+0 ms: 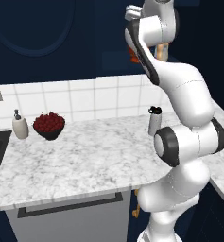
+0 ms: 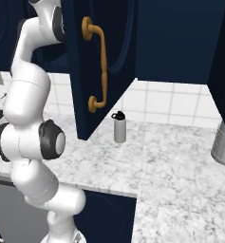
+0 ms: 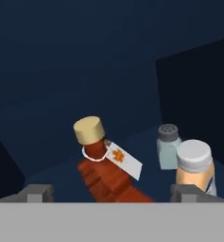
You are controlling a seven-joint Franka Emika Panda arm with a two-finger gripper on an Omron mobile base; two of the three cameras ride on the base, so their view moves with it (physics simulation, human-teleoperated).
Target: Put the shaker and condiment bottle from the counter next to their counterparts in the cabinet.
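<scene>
Reaching up into the cabinet (image 3: 85, 71), the white arm (image 1: 179, 94) has its hand among the bottles on the dark shelf. In the hand view the gripper (image 3: 110, 194) stands wide open, one grey fingertip (image 3: 37, 193) at the left and the other at the right, with the condiment bottle (image 3: 106, 172) between them; the pictures do not settle whether either tip touches it. That deep-red bottle leans to the left, its tan stopper (image 3: 89, 130) up and a white tag (image 3: 125, 160) with an orange mark hanging from a ring at its neck. To its right stands the pale orange bottle (image 3: 196, 172) with a white cap, close to the right fingertip. Just behind that one, farther into the cabinet, is a small pale shaker with a grey perforated top (image 3: 168, 149).

Down on the counter (image 1: 75, 160), a grey water bottle with a black top (image 1: 154, 120) stands near the tiled wall, just beside the arm in the left base view. Well to the left sit a dark bowl of red fruit (image 1: 49, 125) and a cream soap dispenser (image 1: 20, 125), close together. In the right base view the open cabinet door (image 2: 102, 61) hangs beside the arm, with a curved wooden handle (image 2: 98, 66).
</scene>
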